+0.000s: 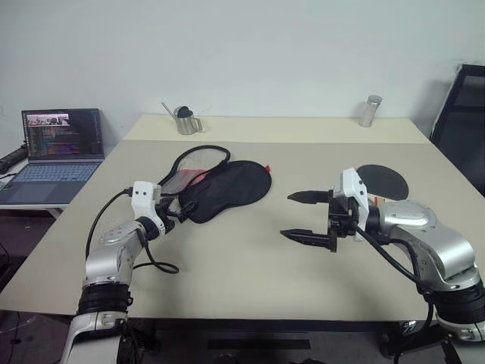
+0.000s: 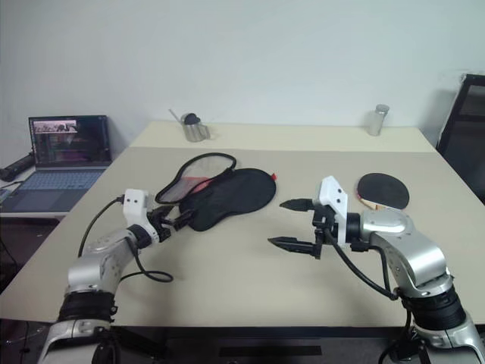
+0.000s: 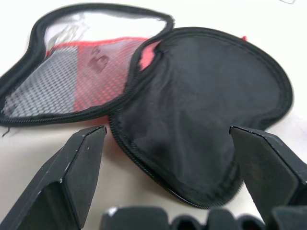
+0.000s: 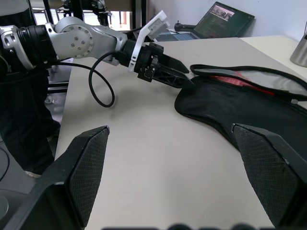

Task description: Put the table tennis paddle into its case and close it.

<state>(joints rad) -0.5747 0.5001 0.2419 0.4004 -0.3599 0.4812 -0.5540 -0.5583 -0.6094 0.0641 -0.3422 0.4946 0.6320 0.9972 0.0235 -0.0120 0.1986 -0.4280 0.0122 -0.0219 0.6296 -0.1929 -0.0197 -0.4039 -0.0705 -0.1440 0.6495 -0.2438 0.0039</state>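
The case (image 1: 231, 189) lies unzipped and spread open on the table, a black half toward the middle and a mesh-and-red half (image 3: 72, 72) beside it. My left gripper (image 1: 178, 206) is open, low over the table, with its fingertips at the case's narrow near end (image 4: 184, 84). I cannot tell whether they touch it. The table tennis paddle (image 1: 383, 180) lies flat to the right, black face up, its handle partly hidden behind my right wrist. My right gripper (image 1: 307, 216) hovers above the table between case and paddle, open and empty, pointing toward the case.
An open laptop (image 1: 61, 148) sits on a lower desk to the left. A metal can (image 1: 186, 120) and a metal shaker (image 1: 370, 111) stand at the table's far edge. A black chair (image 1: 466, 114) is at the right. A cable (image 1: 159, 265) loops from my left wrist.
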